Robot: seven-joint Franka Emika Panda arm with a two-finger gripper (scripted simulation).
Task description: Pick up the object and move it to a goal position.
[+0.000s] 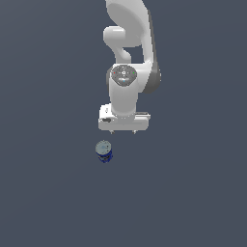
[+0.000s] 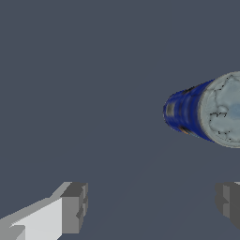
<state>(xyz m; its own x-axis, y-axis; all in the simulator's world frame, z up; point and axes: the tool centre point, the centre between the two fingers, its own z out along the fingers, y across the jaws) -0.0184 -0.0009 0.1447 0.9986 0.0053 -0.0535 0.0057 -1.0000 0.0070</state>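
The object is a small can (image 1: 103,151) with a dark blue label and a silvery-grey round top. It stands upright on the dark grey floor, toward the exterior view's left of the arm and nearer the camera. It also shows in the wrist view (image 2: 206,110), partly cut off by the frame edge. My gripper (image 1: 123,131) hangs above the floor, up and to the exterior view's right of the can, apart from it. In the wrist view the gripper (image 2: 152,206) is open and empty, its fingers (image 2: 75,206) wide apart.
The white arm (image 1: 128,58) rises behind the gripper toward the top of the exterior view. The plain dark grey floor (image 1: 48,193) spreads all around.
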